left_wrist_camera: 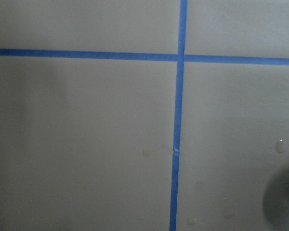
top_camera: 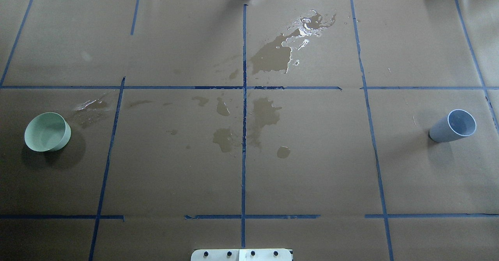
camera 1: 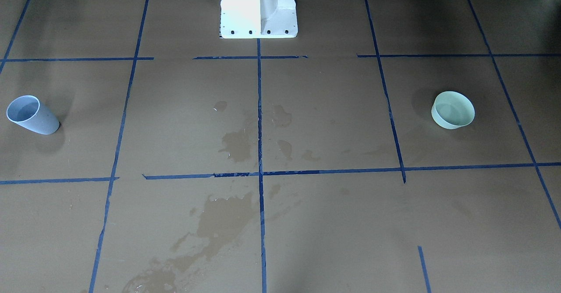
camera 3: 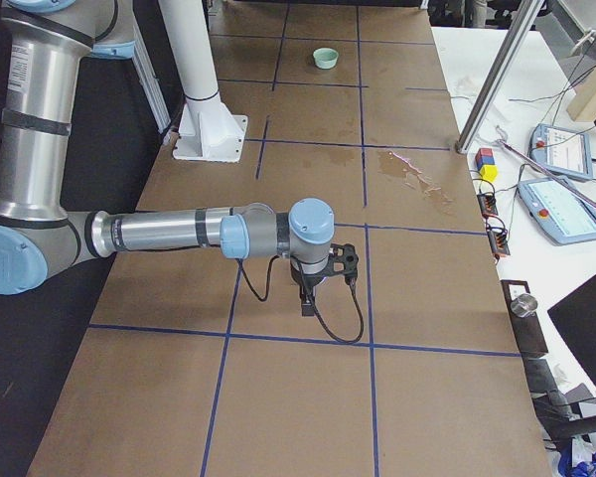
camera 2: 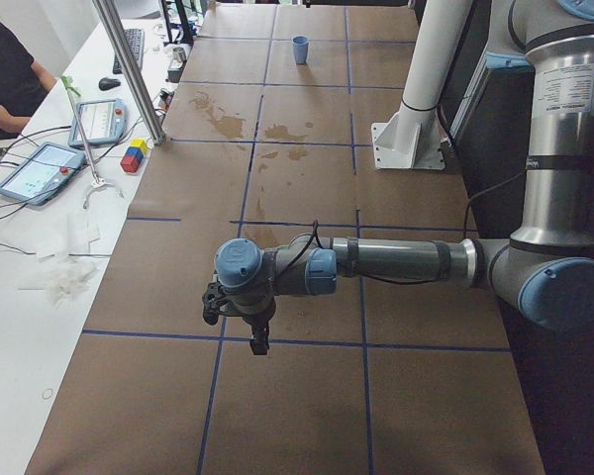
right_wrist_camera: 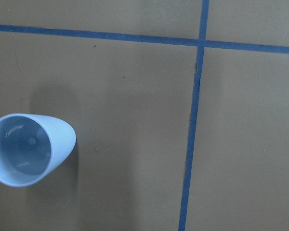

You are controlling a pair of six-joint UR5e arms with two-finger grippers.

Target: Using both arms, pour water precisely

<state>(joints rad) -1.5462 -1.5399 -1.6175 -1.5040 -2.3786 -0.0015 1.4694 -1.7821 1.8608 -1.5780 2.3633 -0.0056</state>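
A pale green bowl (top_camera: pixel 47 132) stands on the table's left side; it also shows in the front view (camera 1: pixel 452 109) and far off in the right side view (camera 3: pixel 326 57). A grey-blue cup (top_camera: pixel 454 126) stands on the right side, also in the front view (camera 1: pixel 30 114) and the right wrist view (right_wrist_camera: pixel 26 149), with faint glints inside. My left gripper (camera 2: pixel 260 341) and right gripper (camera 3: pixel 306 301) hang over bare table and point down. They show only in the side views, so I cannot tell whether they are open or shut. Spilled water glints (top_camera: pixel 308 23) at the far middle.
Dark wet stains (top_camera: pixel 265 114) spread around the table's centre line. Blue tape lines (top_camera: pixel 244 136) divide the brown table cover. The white pedestal (camera 1: pixel 258 8) stands at the robot's edge. Tablets and coloured blocks (camera 2: pixel 134 155) lie on the operators' bench.
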